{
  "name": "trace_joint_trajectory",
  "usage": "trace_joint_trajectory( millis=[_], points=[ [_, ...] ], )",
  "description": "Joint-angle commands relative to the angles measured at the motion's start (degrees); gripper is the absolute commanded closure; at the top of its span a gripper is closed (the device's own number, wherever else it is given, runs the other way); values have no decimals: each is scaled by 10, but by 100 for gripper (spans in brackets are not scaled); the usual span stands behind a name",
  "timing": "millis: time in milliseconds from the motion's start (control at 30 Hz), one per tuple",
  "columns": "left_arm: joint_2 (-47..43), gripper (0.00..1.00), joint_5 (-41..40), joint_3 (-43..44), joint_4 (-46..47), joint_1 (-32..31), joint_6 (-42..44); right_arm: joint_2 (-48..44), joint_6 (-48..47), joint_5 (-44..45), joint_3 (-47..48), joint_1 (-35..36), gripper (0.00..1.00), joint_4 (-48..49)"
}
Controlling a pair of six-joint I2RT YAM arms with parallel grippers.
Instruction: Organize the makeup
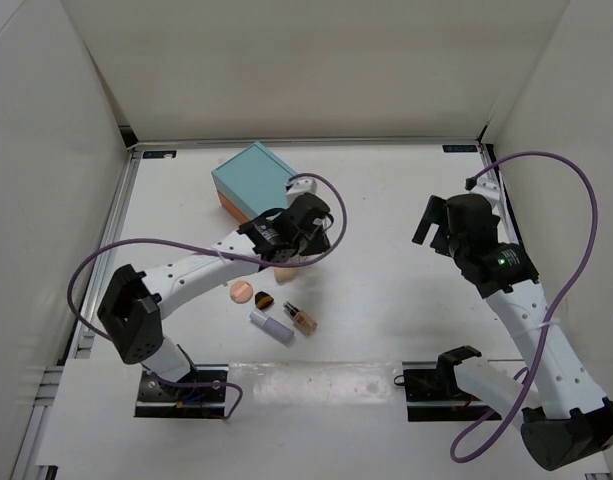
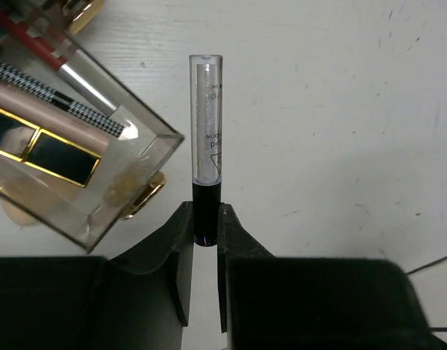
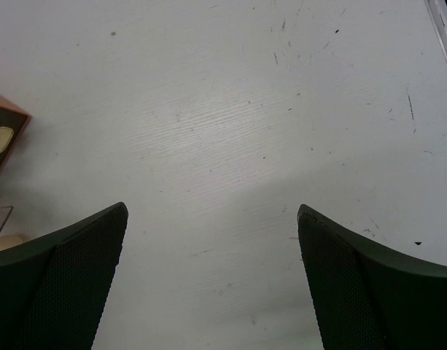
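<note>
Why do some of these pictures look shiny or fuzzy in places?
Left wrist view: the clear box throws reflections that muddle its contents; the clear tube is sharp, while the left gripper holding it is a black shape without detail. Right wrist view: a pale sheen on the table, the right gripper dark too. Top view: even light, soft shadows.

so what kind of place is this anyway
Most likely a robot lab test cell: a white table walled in by plain white panels, the left arm and right arm bolted at its near edge, and loose cosmetics laid out.
</note>
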Motion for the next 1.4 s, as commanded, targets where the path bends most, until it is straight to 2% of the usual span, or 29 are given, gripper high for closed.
trace_joint_trajectory(
  millis=[0, 167, 367, 467, 567, 833, 900, 967, 1033, 1233, 1367],
  points=[
    [-69, 87, 51, -35, 32, 27, -78, 4, 13, 8, 19, -2, 1, 16],
    [-113, 84, 68, -91, 70, 71, -117, 4, 18, 3, 21, -2, 1, 16],
    [-115, 82, 78, -92, 67, 94, -129, 1, 16, 12, 24, -2, 1, 12],
    [-111, 81, 77, -95, 51, 96, -155, 2, 16, 12, 25, -2, 1, 9],
    [-115, 72, 78, -109, 56, 96, -162, 4, 15, 12, 19, -4, 1, 9],
    [-129, 72, 50, -119, 49, 95, -189, 11, 16, 8, 17, -2, 1, 12],
    [-134, 65, 42, -121, 49, 94, -191, 11, 13, 5, 16, -2, 1, 14],
    [-136, 44, 39, -120, 53, 92, -184, 16, 9, 3, 15, -2, 1, 12],
    [-134, 34, 36, -117, 51, 94, -180, 13, 9, 1, 13, -2, 1, 12],
    [-139, 29, 33, -112, 56, 93, -163, 15, -15, -31, 8, -4, 1, 21],
    [-158, 18, -2, -76, 34, 91, -112, 16, -68, -113, -2, 1, 1, 54]
  ],
)
